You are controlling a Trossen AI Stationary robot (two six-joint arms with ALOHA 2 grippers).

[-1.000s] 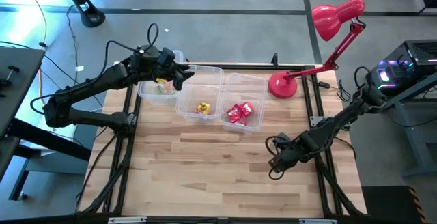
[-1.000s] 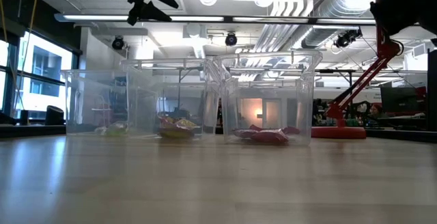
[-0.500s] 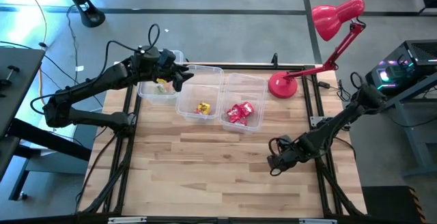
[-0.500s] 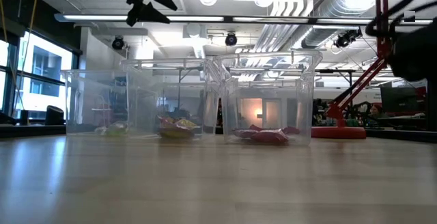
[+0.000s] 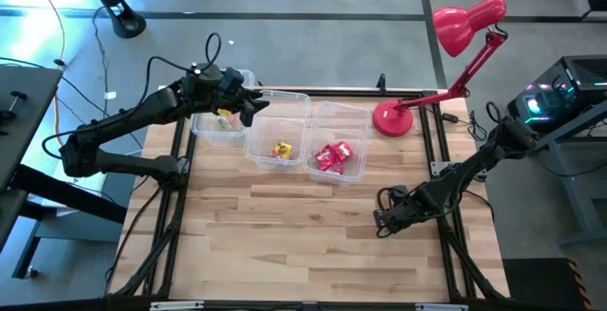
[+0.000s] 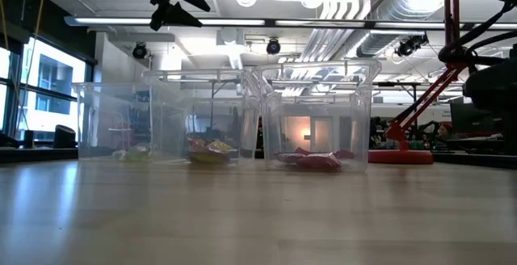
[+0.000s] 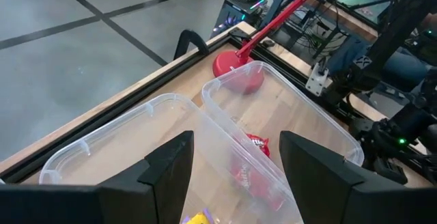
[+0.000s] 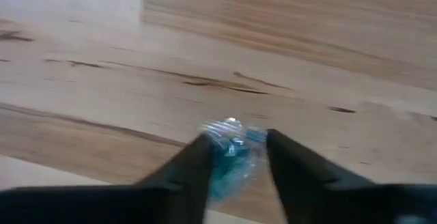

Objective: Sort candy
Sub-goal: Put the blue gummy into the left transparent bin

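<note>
Three clear bins stand in a row at the far side: the left bin [image 5: 223,121] holds green and pale pieces, the middle bin [image 5: 278,133] a yellow candy [image 5: 282,150], and the right bin [image 5: 340,145] red packets [image 5: 332,156]. My left gripper [image 5: 248,107] hovers open above the left and middle bins, holding nothing [image 7: 235,166]. My right gripper [image 5: 382,221] is low over the table's right part, closing on a small blue-wrapped candy [image 8: 229,149]. My right gripper is closing on the blue-wrapped candy with its two fingers, which sit at the crinkled wrapper's sides [image 8: 217,145]. The fingers slant down at the table. Whether the candy is lifted clear or rests on the wood cannot be told.
A red desk lamp [image 5: 465,27] stands with its base [image 5: 389,118] at the far right corner, beside the right bin. Black frame rails run along the table's edges. Bare wood [image 5: 285,245] stretches across the near half of the table.
My right arm has sunk lower in the low view, and its gripper has drifted a little toward the far edge. The left arm and the bins have kept still.
</note>
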